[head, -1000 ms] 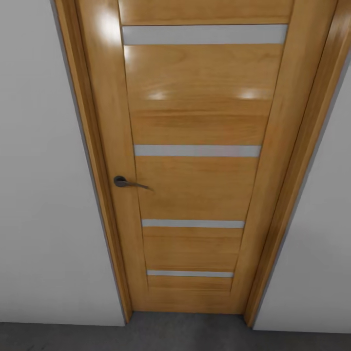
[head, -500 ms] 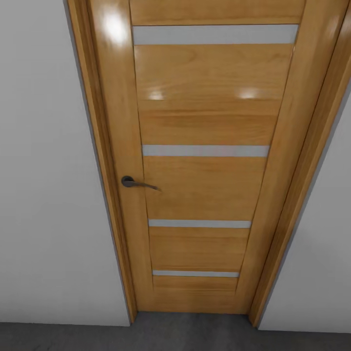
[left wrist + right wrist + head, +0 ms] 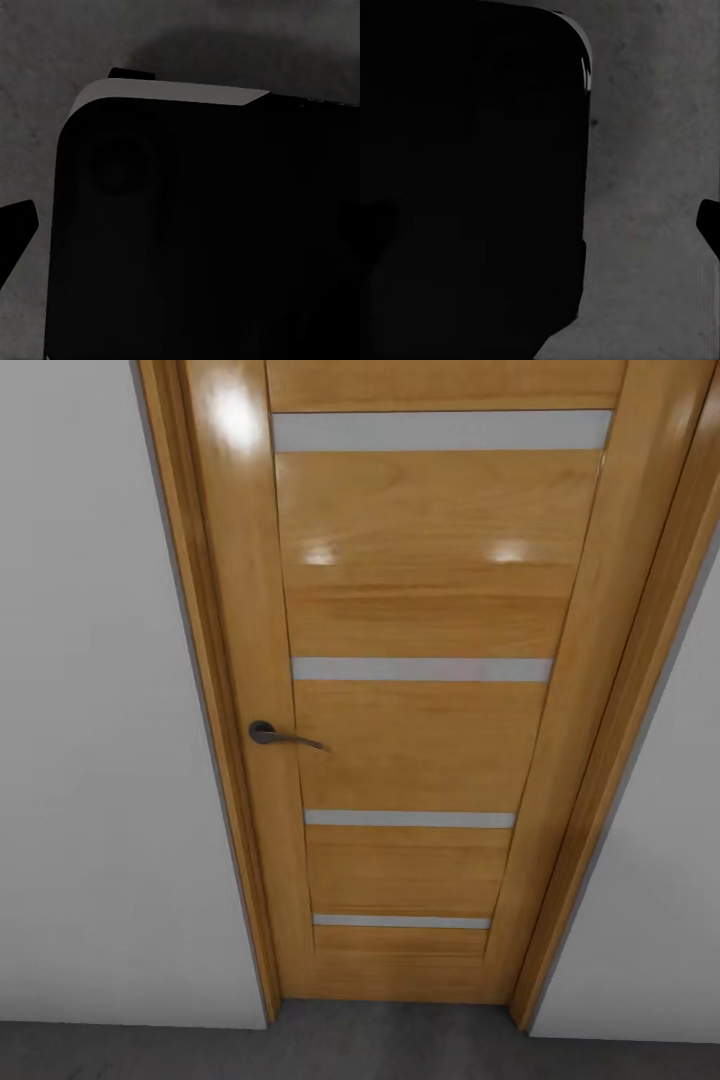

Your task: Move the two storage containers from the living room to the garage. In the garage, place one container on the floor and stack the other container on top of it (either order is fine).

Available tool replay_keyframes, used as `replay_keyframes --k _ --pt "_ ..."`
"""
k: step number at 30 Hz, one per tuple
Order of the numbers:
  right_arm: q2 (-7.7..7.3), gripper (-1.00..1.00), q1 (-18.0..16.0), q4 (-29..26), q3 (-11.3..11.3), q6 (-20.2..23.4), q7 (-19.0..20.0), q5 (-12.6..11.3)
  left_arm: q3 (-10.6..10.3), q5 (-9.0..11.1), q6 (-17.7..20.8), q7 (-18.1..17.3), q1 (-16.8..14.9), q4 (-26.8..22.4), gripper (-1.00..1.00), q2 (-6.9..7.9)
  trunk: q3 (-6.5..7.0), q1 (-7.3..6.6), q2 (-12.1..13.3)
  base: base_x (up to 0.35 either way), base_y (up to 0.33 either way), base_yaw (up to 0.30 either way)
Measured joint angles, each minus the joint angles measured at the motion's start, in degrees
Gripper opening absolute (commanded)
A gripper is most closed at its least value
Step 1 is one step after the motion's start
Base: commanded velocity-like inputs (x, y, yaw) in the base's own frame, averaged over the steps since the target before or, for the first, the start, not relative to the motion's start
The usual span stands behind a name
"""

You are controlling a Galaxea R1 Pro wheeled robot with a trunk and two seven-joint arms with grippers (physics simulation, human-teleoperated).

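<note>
Door (image 3: 420,740): shut, honey-coloured glossy wood, directly ahead in the head view and taking up most of the way forward; light glints on its upper panels.
Strips (image 3: 422,669): four pale grey horizontal bands set across the door, one near the top, one at mid-height, two lower down.
Handle (image 3: 283,736): dark metal lever on the door's left stile, pointing toward the middle, level.
Frame (image 3: 215,690): same wood, running down both sides of the door to the floor.
Wall (image 3: 95,740): plain pale grey, on either side of the frame.
Floor (image 3: 380,1045): dark grey mottled concrete, a narrow band below door and wall; the same rough surface lies behind the dark shapes in both wrist views.
Black body (image 3: 202,232): large, rounded-cornered, with a pale lit top edge, close before the left wrist camera; what it is cannot be told.
Black mass (image 3: 472,180): similar rounded dark bulk before the right wrist camera, blocking most of the floor.
Left gripper: one dark tip at the picture's edge; spread cannot be told.
Right gripper: one dark tip at the edge; spread cannot be told.
Containers: place cannot be told.
</note>
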Motion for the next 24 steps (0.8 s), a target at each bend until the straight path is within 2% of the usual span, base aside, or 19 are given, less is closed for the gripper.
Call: replay_keyframes --k 1,2,3,4,7,24 --pt "0.01 1.00 0.0 0.0 0.0 0.0 0.0 1.3 0.0 0.0 0.0 0.0 0.0 0.0 1.00 0.00 0.00 0.00 0.0 0.000 0.000 0.000" --pt "0.09 1.00 0.0 0.0 -0.1 0.0 -0.1 6.1 0.0 0.0 0.0 0.0 0.0 0.0 1.00 0.03 0.00 0.00 0.0 0.000 0.000 0.000" --pt "0.10 1.00 0.0 0.0 -0.1 0.0 -0.2 7.3 0.0 0.0 0.0 0.0 0.0 0.0 1.00 0.04 0.00 0.00 0.0 0.000 0.000 0.000" --pt "0.12 1.00 0.0 0.0 -0.3 0.1 -0.3 9.7 0.0 0.0 0.0 0.0 0.0 0.0 1.00 0.06 0.00 0.00 0.0 0.000 0.000 0.000" --pt "0.15 1.00 0.0 0.1 -0.5 0.2 -0.1 12.2 0.0 0.0 0.0 0.0 0.0 0.0 1.00 0.07 0.00 0.00 0.0 0.000 0.000 0.000" --pt "0.20 1.00 0.0 0.1 -0.7 0.1 -0.7 12.0 0.0 0.0 0.0 0.0 0.0 0.0 1.00 0.03 0.00 0.00 0.0 0.000 0.000 0.000"
